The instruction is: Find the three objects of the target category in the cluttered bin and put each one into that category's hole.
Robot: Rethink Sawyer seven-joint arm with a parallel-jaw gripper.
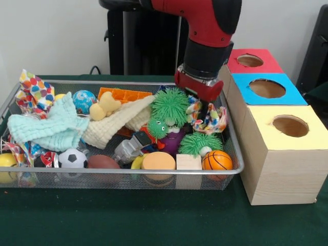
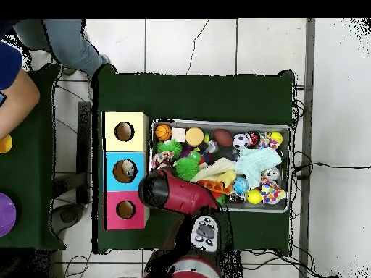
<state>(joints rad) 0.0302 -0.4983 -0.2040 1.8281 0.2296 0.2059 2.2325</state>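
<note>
The red and black arm [image 1: 207, 31] hung over the far right corner of the wire mesh bin [image 1: 233, 166], its wrist low above the clutter; the pincer [image 1: 201, 97] was buried behind the red wrist housing in the front view and under the arm in the overhead view, so I could not tell how wide it stood or whether it had hold of anything; directly beneath it lay a multicoloured crumpled fabric piece [image 1: 209, 119], just right of the large green spiky ball [image 1: 170, 105]; which category was sought could not be read from the scene, though spiky green toys appeared more than once, a second one [image 1: 200, 142] sitting nearer, beside the small basketball [image 1: 217, 160]; the three boxes stood just right of the bin on the green worktop [image 1: 128, 220], the red-topped box [image 1: 252, 61] farthest, the blue-topped box [image 1: 266, 88] in the middle, the yellow-topped box [image 1: 289, 125] nearest; to do this step well, I judged the descent should be straight and slow, centred on one item so that neighbours and the bin's rim are not snagged, then a clear vertical lift before swinging right to the chosen hole
</note>
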